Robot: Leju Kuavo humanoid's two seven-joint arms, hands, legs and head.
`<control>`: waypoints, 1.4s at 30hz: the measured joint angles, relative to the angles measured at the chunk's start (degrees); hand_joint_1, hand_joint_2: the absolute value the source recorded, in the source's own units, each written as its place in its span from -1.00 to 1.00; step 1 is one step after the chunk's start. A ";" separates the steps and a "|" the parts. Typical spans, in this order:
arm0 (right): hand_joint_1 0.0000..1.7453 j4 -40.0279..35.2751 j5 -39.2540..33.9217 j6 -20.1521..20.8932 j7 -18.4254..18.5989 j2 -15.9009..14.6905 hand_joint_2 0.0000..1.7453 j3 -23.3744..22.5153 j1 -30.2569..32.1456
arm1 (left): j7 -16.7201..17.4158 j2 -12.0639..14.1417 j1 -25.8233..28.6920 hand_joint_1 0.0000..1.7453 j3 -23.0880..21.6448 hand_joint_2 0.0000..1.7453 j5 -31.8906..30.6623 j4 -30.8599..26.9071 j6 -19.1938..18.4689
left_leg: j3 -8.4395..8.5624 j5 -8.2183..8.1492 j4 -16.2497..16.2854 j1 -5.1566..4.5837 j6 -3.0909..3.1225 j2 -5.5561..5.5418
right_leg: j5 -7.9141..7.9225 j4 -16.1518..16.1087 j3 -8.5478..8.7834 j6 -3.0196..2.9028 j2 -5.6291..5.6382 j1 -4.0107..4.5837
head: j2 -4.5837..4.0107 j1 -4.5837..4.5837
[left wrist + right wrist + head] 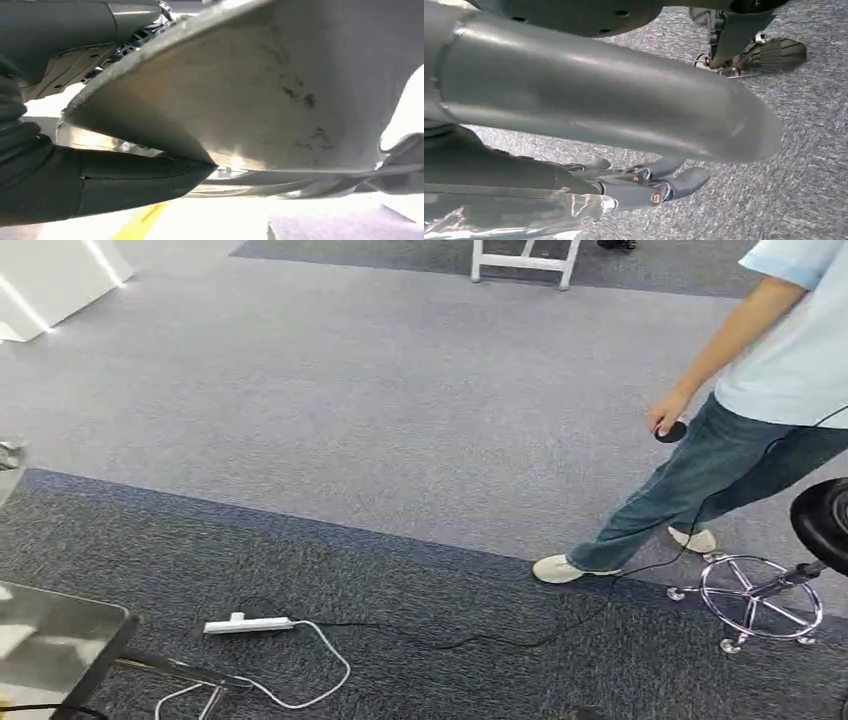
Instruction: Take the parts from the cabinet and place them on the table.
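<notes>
A large pressed sheet-metal part [280,100], pale grey with dark smudges, lies close over my left hand [100,185] in the left wrist view. The hand grips it, with a dark finger [150,175] pressed against its lower edge. A sliver of shiny metal [8,455] pokes in at the head view's left edge. My right hand [634,150] hangs over the carpet, its thick grey thumb [599,95] apart from the darker fingers [659,187], and only carpet shows between them. Something shiny and crinkled [524,215] lies beside those fingers; I cannot tell what it is.
A metal table corner [60,640] sits at the lower left. A white power strip [248,624] and cables lie on the dark carpet. A person [740,430] stands at the right holding a small dark object, beside a chrome-based stool [760,600]. White frame legs [525,262] stand far ahead.
</notes>
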 joint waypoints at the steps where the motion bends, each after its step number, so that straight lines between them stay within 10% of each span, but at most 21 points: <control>1: -1.00 0.00 -0.04 0.00 0.00 0.00 -1.00 0.00 0.06 | 0.00 0.00 0.01 1.00 0.00 1.00 -0.07 0.09 0.05 | -1.00 -0.32 2.18 0.05 -0.17 0.03 | -0.01 0.01 0.00 0.01 -0.45 -0.01 | 0.00 -0.04; 4: -1.00 0.00 -0.04 0.02 -0.13 0.11 -1.00 0.00 -0.02 | -0.04 0.00 0.02 1.00 0.04 1.00 -0.22 0.35 0.05 | 3.56 5.51 -6.63 0.48 -0.68 0.91 | -0.15 0.11 0.12 0.27 -1.66 -0.17 | 0.00 -0.04; 6: -1.00 -0.02 -0.04 0.04 -0.17 0.09 -1.00 0.00 -0.03 | -0.04 0.00 -0.16 1.00 0.04 1.00 -0.59 0.42 0.05 | 8.07 7.19 -15.18 0.48 -1.36 4.25 | -0.61 0.65 0.19 1.08 -2.32 0.28 | 0.00 -0.18; 7: -1.00 0.00 -0.04 0.02 -0.20 0.09 -1.00 0.02 -0.08 | -0.02 0.02 -0.34 1.00 0.00 1.00 -0.72 0.44 0.05 | 7.99 7.53 -15.34 0.50 -0.12 2.79 | -0.96 1.03 -0.19 1.40 -2.60 0.46 | 0.00 -0.05; 10: -1.00 0.00 -0.04 0.04 -0.35 0.09 -1.00 0.02 -0.20 | 0.00 0.04 -0.17 1.00 0.13 1.00 -0.94 0.57 -0.04 | 7.84 7.30 -15.35 0.22 0.97 1.62 | -1.26 0.56 0.50 1.64 -3.65 0.34 | 0.00 0.06; 12: -1.00 0.00 -0.02 0.04 -0.44 0.09 -1.00 0.02 -0.20 | 0.07 0.11 -0.29 1.00 0.35 1.00 -0.96 0.57 -0.04 | 7.88 7.66 -15.47 0.50 1.64 0.93 | -3.18 2.91 -0.60 2.56 -1.10 0.03 | 0.00 0.35; 16: -1.00 0.00 -0.04 0.15 -0.46 0.09 -1.00 0.02 -0.05 | 0.15 0.28 -0.51 1.00 0.77 1.00 -1.36 0.72 -0.06 | 7.71 7.69 -15.44 0.38 2.12 -0.48 | -10.12 19.91 -9.01 2.73 0.53 -0.07 | 0.00 0.44; 19: -1.00 0.02 -0.02 0.20 -0.42 0.09 -1.00 0.02 0.00 | 0.17 0.61 -0.59 1.00 0.81 1.00 -1.81 0.92 -0.13 | 7.82 7.69 -15.43 0.34 2.10 -2.14 | -4.52 12.50 -6.19 1.98 0.96 -0.06 | 0.00 0.39; 21: -1.00 0.00 -0.02 0.20 -0.44 0.09 -1.00 0.02 -0.09 | 0.35 0.90 -0.69 1.00 0.81 1.00 -1.99 0.94 -0.17 | 7.83 7.71 -15.44 0.50 2.01 -3.05 | -0.39 2.58 -1.45 1.31 3.92 -0.11 | 0.00 0.44; 26: -1.00 0.02 0.09 0.41 -0.52 0.09 -1.00 0.02 -0.22 | 1.20 1.92 -0.97 1.00 0.90 1.00 -2.64 1.42 -0.28 | 7.28 8.03 -15.73 0.65 0.13 -4.76 | -0.11 0.52 -0.35 0.77 2.23 -0.13 | 0.00 0.35; 28: -1.00 0.00 0.15 0.42 -0.55 0.09 -1.00 0.02 -0.25 | 1.27 2.21 -1.24 1.00 0.90 1.00 -2.73 1.77 -0.33 | 5.61 5.01 -11.89 0.41 -0.06 -0.94 | 0.15 0.16 -0.29 0.13 1.45 -0.17 | 0.00 0.00; 30: -1.00 0.02 0.28 0.42 -0.55 0.09 -1.00 0.02 -0.16 | 1.27 2.27 -1.55 1.00 0.83 1.00 -2.73 1.97 -0.33 | 1.38 0.50 -2.66 0.41 -0.39 0.02 | 0.06 0.16 -0.41 0.00 0.52 -0.08 | 0.00 0.02; 32: -1.00 0.00 0.37 0.42 -0.55 0.09 -1.00 0.02 -0.13 | 1.27 2.27 -1.54 1.00 0.79 1.00 -2.73 2.25 -0.35 | -0.76 -0.38 2.06 0.46 -0.66 0.12 | 0.05 0.17 -0.43 0.00 -0.32 -0.09 | 0.00 0.02; 34: -1.00 0.02 0.46 0.42 -0.61 0.09 -1.00 0.02 -0.20 | 1.36 2.45 -1.54 1.00 0.81 1.00 -2.91 2.67 -0.35 | 2.09 3.77 -3.64 0.68 -0.90 0.45 | 0.00 0.21 -0.37 0.10 -1.08 -0.16 | 0.00 0.02; 36: -1.00 0.04 0.48 0.42 -0.74 0.11 -1.00 0.04 -0.21 | 1.55 2.80 -1.62 1.00 0.85 1.00 -2.91 2.97 -0.35 | 7.58 7.86 -13.86 0.87 -1.32 3.07 | -0.34 0.70 -0.23 0.72 -1.79 0.01 | 0.00 0.00; 42: -1.00 0.04 0.50 0.39 -0.85 0.02 -1.00 0.07 -0.30 | 2.01 2.78 -1.68 1.00 0.90 1.00 -3.06 4.13 -0.39 | 7.80 7.57 -15.35 0.53 1.23 1.23 | -1.51 1.70 -0.59 2.19 -2.49 0.11 | 0.00 0.24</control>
